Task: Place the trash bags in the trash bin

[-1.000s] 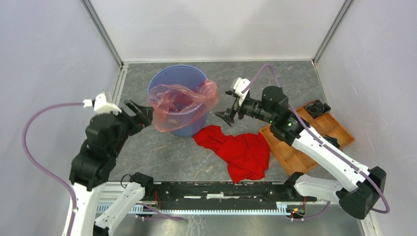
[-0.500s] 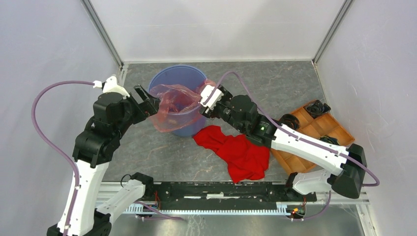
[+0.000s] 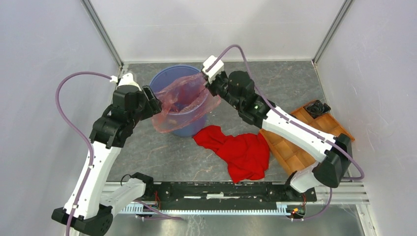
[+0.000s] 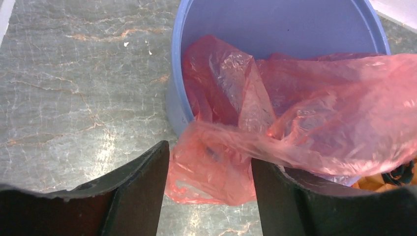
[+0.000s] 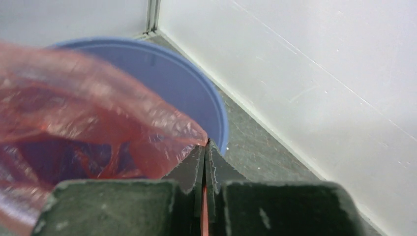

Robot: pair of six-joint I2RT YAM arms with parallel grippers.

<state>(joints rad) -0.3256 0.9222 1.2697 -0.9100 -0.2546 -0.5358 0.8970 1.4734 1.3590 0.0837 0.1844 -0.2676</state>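
Note:
The blue trash bin (image 3: 169, 74) stands at the back of the table. A translucent red trash bag (image 3: 183, 101) is draped over its mouth and hangs down its front wall. My right gripper (image 3: 205, 84) is shut on the bag's right top edge, above the bin's far right rim; in the right wrist view a strip of red film runs between the closed fingertips (image 5: 206, 146) beside the bin rim (image 5: 216, 113). My left gripper (image 4: 210, 156) is open at the bin's left side, with a hanging fold of the bag (image 4: 216, 167) between its jaws but not pinched.
An opaque red cloth (image 3: 241, 150) lies on the table in front of the bin. An orange-brown compartment tray (image 3: 305, 142) with dark items sits at the right. White enclosure walls (image 3: 221, 29) stand close behind the bin and at both sides.
My right gripper has swung left to the bag's right edge, shut on it and pulled it up and back. My left gripper has moved down to the bag's left side.

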